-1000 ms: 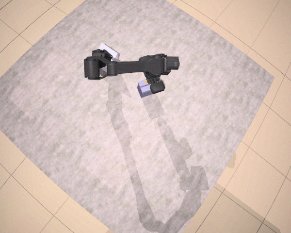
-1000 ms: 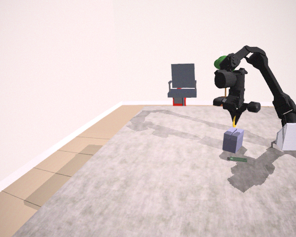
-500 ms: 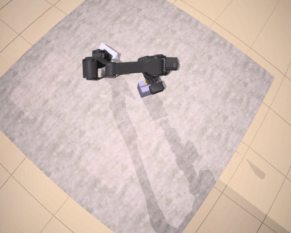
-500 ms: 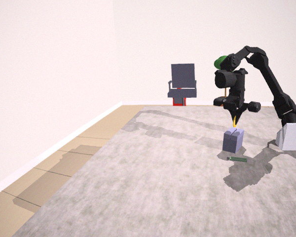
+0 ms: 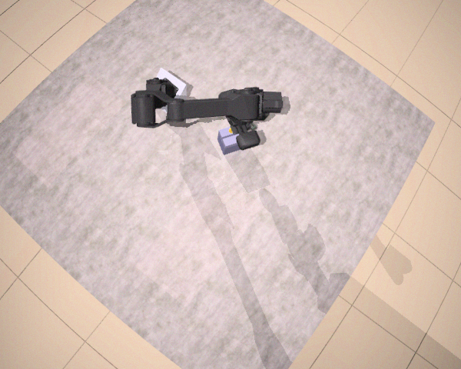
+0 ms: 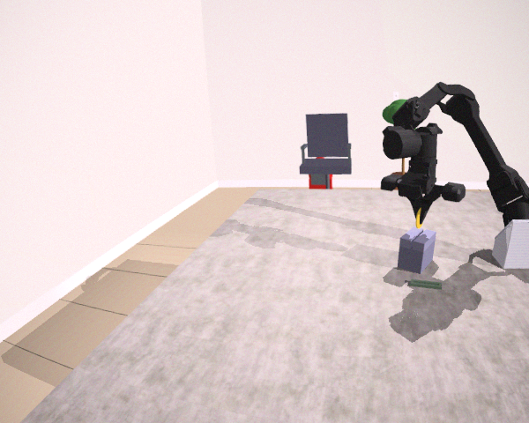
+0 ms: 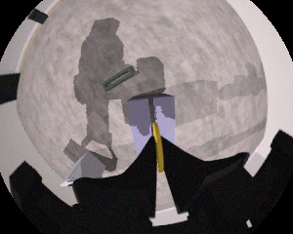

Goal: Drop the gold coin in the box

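Exterior view shows the black arm (image 5: 210, 108) (image 6: 486, 138) bent over a speckled mat (image 5: 135, 222) (image 6: 237, 341) (image 7: 186, 54), a white wedge-shaped block (image 5: 170, 80) (image 6: 525, 246) (image 7: 87, 168) near its base. Below hangs the claw (image 6: 420, 218) (image 7: 156, 139), pinching a gold coin (image 5: 230, 130) (image 6: 418, 218) (image 7: 158, 146) upright above the slotted box (image 5: 228, 144) (image 6: 410, 259) (image 7: 168, 129). Beside the box lies the vacated green holder (image 6: 424, 284) (image 7: 118, 79), apparently out of the way. The coin should prove light, stiff, hard to damage but slick, liable to pivot between the tips; its flat faces, gripped high with the lower rim free, offer the best hold. The slot's narrow lips are the likeliest obstacle, catching a skewed edge.
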